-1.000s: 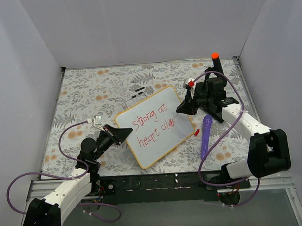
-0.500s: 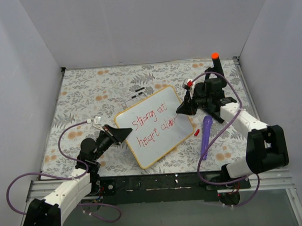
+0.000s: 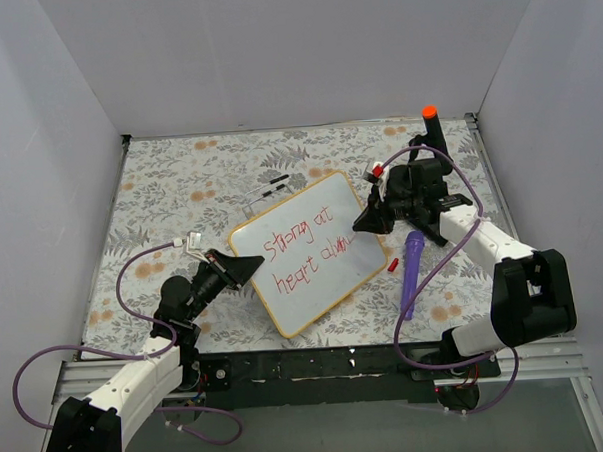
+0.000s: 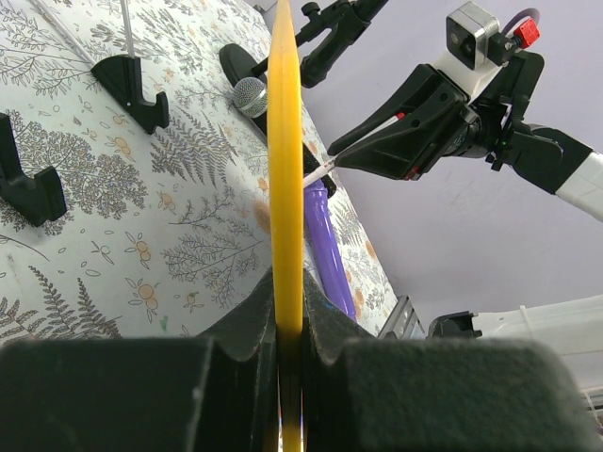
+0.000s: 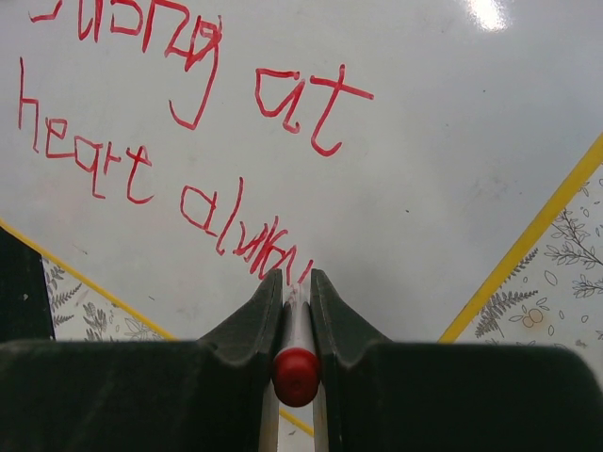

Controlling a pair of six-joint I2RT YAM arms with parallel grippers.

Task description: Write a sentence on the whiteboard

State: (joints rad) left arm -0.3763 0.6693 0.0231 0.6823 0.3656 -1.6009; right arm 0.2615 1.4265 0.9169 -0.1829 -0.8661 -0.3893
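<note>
Now, marker (image 5: pixel 297 315) in right claw (image 5: pixel 296 281), tip at the sentence (image 5: pixel 193 118) on whiteboard (image 5: pixel 424 188)

- The whiteboard (image 3: pixel 310 304) is a glossy white rectangle with rounded corners and a thin yellow frame. It is held up at a tilt and is turned diagonally, so its corners point toward the sides.
- Its near-left edge sits between the fingers of the left pincer (image 3: pixel 251 267), which are clamped on the yellow rim. That wrist's view shows the board edge-on.
- The board's far-right corner lies just below the right pincer (image 3: pixel 361 222).
- The sentence (image 3: pixel 304 248) is red handwriting in two slanted lines: "Strong at" above and "heart" below, followed by a scrawled word starting "al".
- The last strokes end directly ahead of the right pincer, at the tip of the marker (image 5: pixel 297 325) it grips.
</note>
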